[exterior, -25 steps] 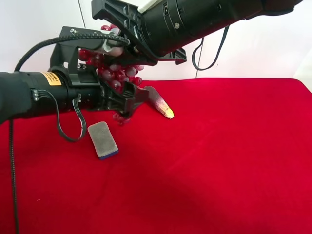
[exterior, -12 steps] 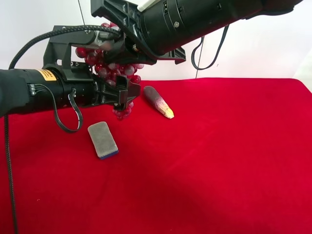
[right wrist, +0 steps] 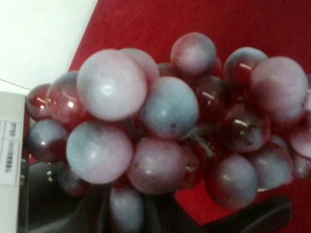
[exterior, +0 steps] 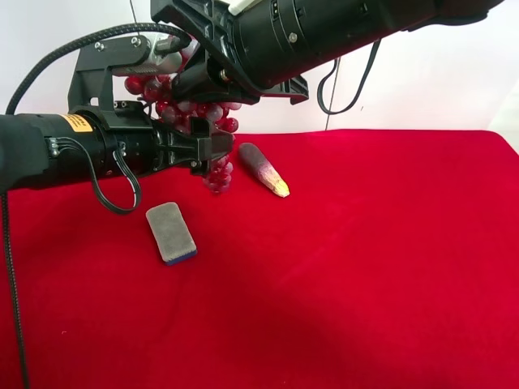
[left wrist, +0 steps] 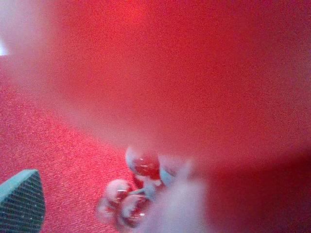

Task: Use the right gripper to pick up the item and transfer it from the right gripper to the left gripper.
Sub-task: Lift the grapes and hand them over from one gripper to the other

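The item [exterior: 212,113], a bunch of glossy red and whitish-pink grapes, hangs above the red cloth from the right gripper [exterior: 190,77], which is shut on its upper part. The right wrist view is filled with the item [right wrist: 160,131]. The left gripper [exterior: 217,151], on the yellow-labelled arm at the exterior high view's left, is open and level with the bunch's lower half, its fingers close against the grapes. In the left wrist view a blurred red mass covers most of the picture, with the item's lowest grapes [left wrist: 136,194] sharp below it.
A grey sponge [exterior: 171,232] lies on the red cloth [exterior: 365,267] below the left arm. A dark purple tapered piece with a yellow tip [exterior: 263,168] lies just right of the hanging bunch.
The left gripper has moved slightly left, close against the hanging bunch. The bunch's lower end has swung slightly right. The right gripper keeps its hold.
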{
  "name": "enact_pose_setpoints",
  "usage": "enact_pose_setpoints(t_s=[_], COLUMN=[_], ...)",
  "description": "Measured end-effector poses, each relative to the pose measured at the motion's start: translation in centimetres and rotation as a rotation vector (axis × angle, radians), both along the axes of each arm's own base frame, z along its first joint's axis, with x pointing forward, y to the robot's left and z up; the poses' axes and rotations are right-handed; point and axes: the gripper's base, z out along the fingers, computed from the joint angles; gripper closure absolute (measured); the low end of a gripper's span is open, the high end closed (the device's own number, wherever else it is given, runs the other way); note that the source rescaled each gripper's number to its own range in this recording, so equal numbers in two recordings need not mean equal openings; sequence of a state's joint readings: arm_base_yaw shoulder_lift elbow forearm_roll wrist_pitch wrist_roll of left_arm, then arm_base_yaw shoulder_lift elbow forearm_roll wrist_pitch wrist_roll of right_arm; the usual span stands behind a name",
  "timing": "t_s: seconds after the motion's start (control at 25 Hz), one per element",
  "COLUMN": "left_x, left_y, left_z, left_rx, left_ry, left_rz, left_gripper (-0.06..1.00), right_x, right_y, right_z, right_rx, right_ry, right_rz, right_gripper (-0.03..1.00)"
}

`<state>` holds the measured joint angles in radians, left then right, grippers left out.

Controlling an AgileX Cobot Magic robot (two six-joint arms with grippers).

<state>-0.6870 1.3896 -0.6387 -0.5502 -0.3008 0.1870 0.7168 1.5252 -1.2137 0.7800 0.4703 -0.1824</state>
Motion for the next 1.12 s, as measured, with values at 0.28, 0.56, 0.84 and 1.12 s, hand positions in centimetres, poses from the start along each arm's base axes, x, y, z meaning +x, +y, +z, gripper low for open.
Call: enact_pose_setpoints(t_s=[0.28,0.56,0.84,1.12], left_x=[0.0,0.1,0.1,-0.1], left_y=[0.0,0.0,0.2,1.2], left_z=[0.0,0.1,0.1,-0.3], left_rx=[-0.005,-0.003,0.024,0.0], left_ry=[0.003,-0.006,-0.032,-0.091], left_rz=[0.003,0.007,0.007,0.078], left_gripper=[-0.06,-0.06,-0.06,-0.06], right_x=[0.0,0.1,-0.1,-0.2], right_y=[0.0,0.1,0.5,1.0], right_z=[0.0,0.2,0.7,0.9], right_rx=[0.001,0.039,0.115,0.19], right_ry=[0.001,0.02,0.03,0.025], right_rz=[0.0,-0.02,-0.009,0.053], right_gripper=[0.93,0.93,0.94,0.96])
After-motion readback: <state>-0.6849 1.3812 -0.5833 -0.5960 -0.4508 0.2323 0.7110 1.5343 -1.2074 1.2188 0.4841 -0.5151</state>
